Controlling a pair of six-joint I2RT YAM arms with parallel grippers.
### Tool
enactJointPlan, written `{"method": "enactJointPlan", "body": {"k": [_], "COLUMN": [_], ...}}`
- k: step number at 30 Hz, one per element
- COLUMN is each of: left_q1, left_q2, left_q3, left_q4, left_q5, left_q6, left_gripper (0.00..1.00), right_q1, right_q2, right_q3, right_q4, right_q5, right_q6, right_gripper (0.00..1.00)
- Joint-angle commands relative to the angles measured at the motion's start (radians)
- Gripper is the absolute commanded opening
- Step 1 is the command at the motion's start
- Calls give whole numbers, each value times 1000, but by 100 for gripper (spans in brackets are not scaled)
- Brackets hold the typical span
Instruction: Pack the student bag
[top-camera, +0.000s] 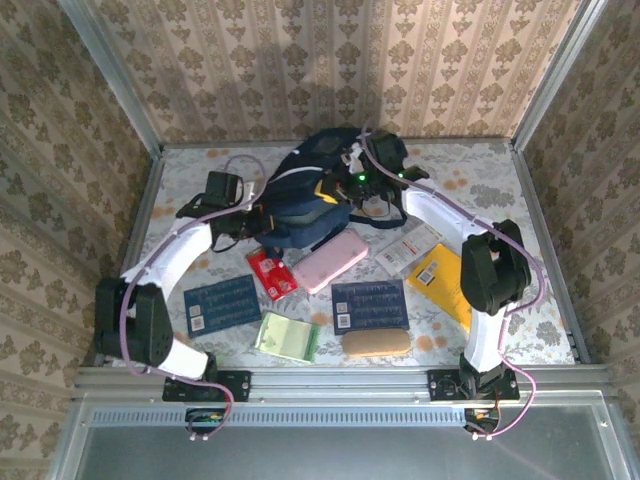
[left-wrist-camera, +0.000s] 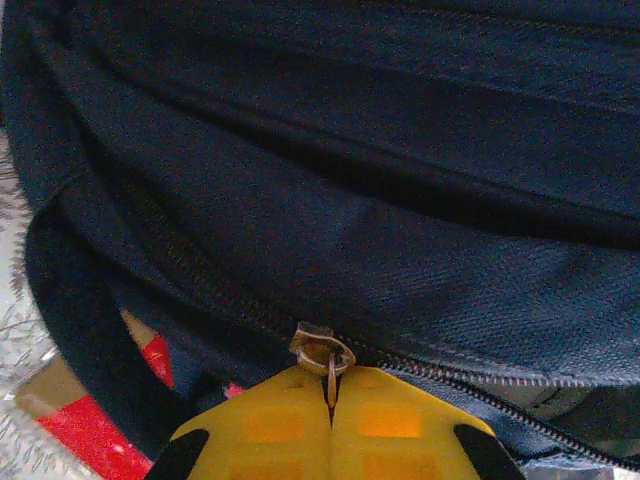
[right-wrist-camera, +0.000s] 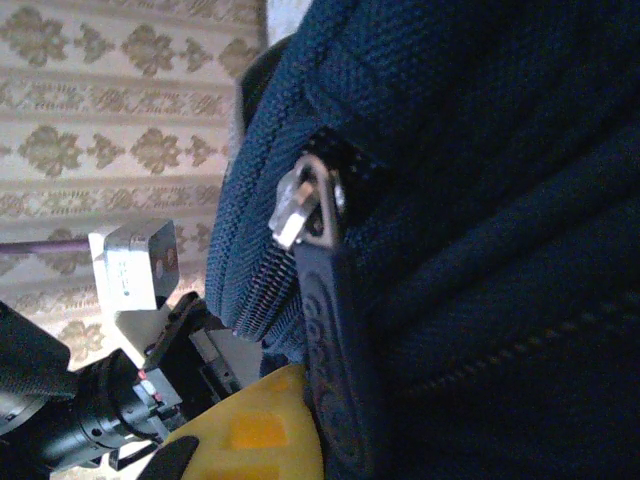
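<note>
Lettering on student bag (right-wrist-camera: 500, 150) pull (right-wrist-camera: 330, 380), illegible

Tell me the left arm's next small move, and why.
Probably draw the zipper pull a short way along its track. The left pincer is shut on that metal ring, the student bag looks partly unzipped at this spot, and the pink case and booklets lie outside on the table. Which way it will go, I cannot tell.
</note>
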Motion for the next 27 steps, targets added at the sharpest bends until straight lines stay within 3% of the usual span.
{"method": "enactJointPlan", "body": {"k": [1, 2, 7, 10, 14, 17, 22, 27], "left_q1": [-7, -11, -66, -114, -167, -201, -233, -258], "left_q2": [-59, -60, -24, 0, 30, 37, 45, 43], "left_q3": [-29, -32, -11, 22, 71, 84, 86, 82], "left_q4": [46, 50, 71, 75, 63, 69, 82, 87], "left_q5": [4, 9, 24, 10, -13, -21, -29, -49], "left_q6": [-47, -48, -51, -48, -31, -31, -39, -38], "left_gripper": [0, 0, 0, 0, 0, 0, 0, 0], "right_q1": [3, -1, -5, 2, 17, 18, 21, 50], "right_q2": [50, 60, 50, -25, -128, -207, -311, -317], "right_q3": [94, 112, 166, 120, 47, -52, -222, -343], "right_q4": [-37, -76, -303, -350, -389, -356, -161, 60], "right_q5": [-73, -44, 247, 402, 518, 527, 403, 313], "right_q6": [-74, -93, -196, -219, -237, -125, 134, 420], "right_gripper": [0, 3, 41, 53, 55, 53, 51, 53]}}
